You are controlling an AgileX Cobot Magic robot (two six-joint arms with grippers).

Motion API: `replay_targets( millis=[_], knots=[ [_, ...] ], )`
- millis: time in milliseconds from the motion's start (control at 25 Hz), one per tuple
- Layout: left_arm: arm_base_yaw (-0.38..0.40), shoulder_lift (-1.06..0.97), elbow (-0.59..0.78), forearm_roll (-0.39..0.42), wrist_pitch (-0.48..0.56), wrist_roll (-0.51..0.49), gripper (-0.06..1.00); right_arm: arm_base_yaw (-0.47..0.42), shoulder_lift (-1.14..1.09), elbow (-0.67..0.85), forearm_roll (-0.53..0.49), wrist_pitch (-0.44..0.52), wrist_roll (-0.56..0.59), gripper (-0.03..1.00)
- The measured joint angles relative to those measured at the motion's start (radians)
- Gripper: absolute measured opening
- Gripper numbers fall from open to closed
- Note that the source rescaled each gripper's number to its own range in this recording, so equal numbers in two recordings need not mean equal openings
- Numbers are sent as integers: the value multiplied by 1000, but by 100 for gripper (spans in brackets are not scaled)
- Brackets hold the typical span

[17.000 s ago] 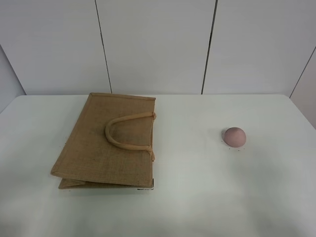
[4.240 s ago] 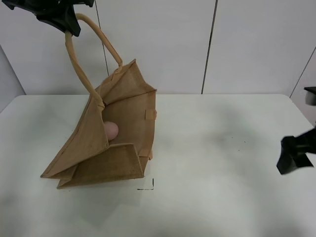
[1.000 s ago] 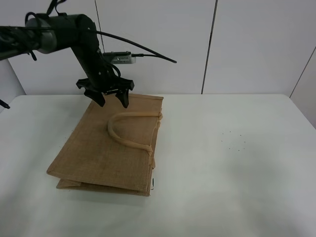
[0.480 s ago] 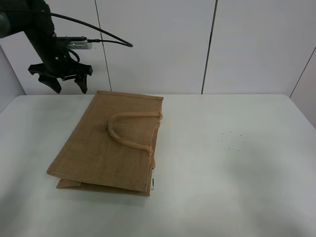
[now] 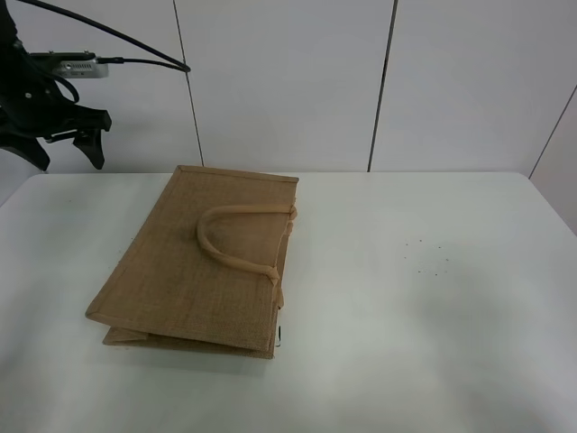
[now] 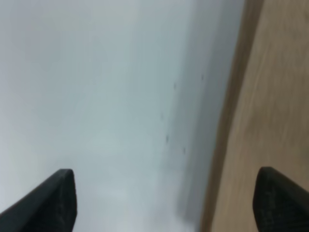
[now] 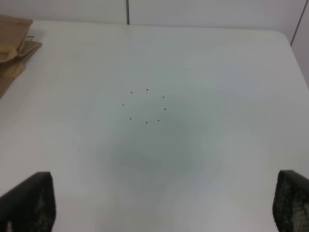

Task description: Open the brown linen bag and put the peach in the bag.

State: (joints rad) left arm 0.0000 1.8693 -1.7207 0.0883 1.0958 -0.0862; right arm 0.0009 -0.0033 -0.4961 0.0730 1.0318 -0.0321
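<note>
The brown linen bag [image 5: 203, 262] lies flat on the white table [image 5: 406, 343], left of centre, with one loop handle [image 5: 236, 236] lying on top. The peach shows in no view. My left gripper [image 5: 65, 149] is open and empty, in the air beyond the bag's far left corner, near the wall. In the left wrist view its gripper [image 6: 166, 203] is spread wide over bare table, with the bag's edge [image 6: 270, 96] to one side. My right gripper [image 7: 159, 203] is open and empty over the table; the exterior view does not show it.
A ring of small black dots [image 5: 424, 257] marks the table right of the bag; it also shows in the right wrist view [image 7: 145, 105]. A corner of the bag [image 7: 12, 43] shows there too. White wall panels [image 5: 288, 81] stand behind the table.
My left gripper has moved left and away from the bag's far edge to the far left of the view, still open. The bag has not moved.
</note>
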Motion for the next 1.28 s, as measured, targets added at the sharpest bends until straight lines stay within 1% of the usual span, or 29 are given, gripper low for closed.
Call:
replay_targets(
  millis=[200, 320, 520, 640, 720, 840, 960, 1280],
  knots=[
    [0, -250, 239, 0, 37, 0, 100, 0, 0, 0, 0, 0, 0, 100],
    [0, -418, 419, 0, 69, 4, 100, 0, 0, 0, 0, 0, 0, 100],
    [0, -724, 731, 0, 70, 7, 100, 0, 0, 0, 0, 0, 0, 100],
    [0, -920, 908, 0, 59, 14, 100, 0, 0, 0, 0, 0, 0, 100],
    [0, -1033, 1019, 0, 28, 19, 100, 0, 0, 0, 0, 0, 0, 100],
    [0, -1194, 1147, -1, -1, 22, 100, 0, 0, 0, 0, 0, 0, 100],
    [0, -1347, 1211, -16, -22, 30, 100, 0, 0, 0, 0, 0, 0, 100],
    [0, -1676, 1216, -41, -44, 59, 100, 0, 0, 0, 0, 0, 0, 100]
  ],
)
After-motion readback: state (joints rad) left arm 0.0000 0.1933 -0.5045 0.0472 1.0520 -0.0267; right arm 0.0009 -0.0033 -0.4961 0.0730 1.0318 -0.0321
